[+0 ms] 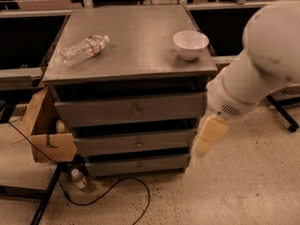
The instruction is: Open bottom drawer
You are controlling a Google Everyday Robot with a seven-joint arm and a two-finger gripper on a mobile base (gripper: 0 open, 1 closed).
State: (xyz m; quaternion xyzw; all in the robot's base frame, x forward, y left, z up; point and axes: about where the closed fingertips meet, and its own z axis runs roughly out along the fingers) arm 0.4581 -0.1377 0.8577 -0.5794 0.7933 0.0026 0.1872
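Camera view: we see gripper point(203, 143) by cabinet point(136, 55) rt edge; bottom drawer point(159, 163) knob point(139, 167) lies below-left of it, front runs left-right. Gripper state: can't tell.

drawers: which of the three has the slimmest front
The bottom drawer, lowest, nearest the floor; the middle drawer and top drawer above it have taller fronts. The gripper hangs just right of the cabinet, beside the middle drawer.

You're finding no legible text, even on the bottle point(83, 49); the gripper point(206, 138) is hanging beside the cabinet point(126, 109).
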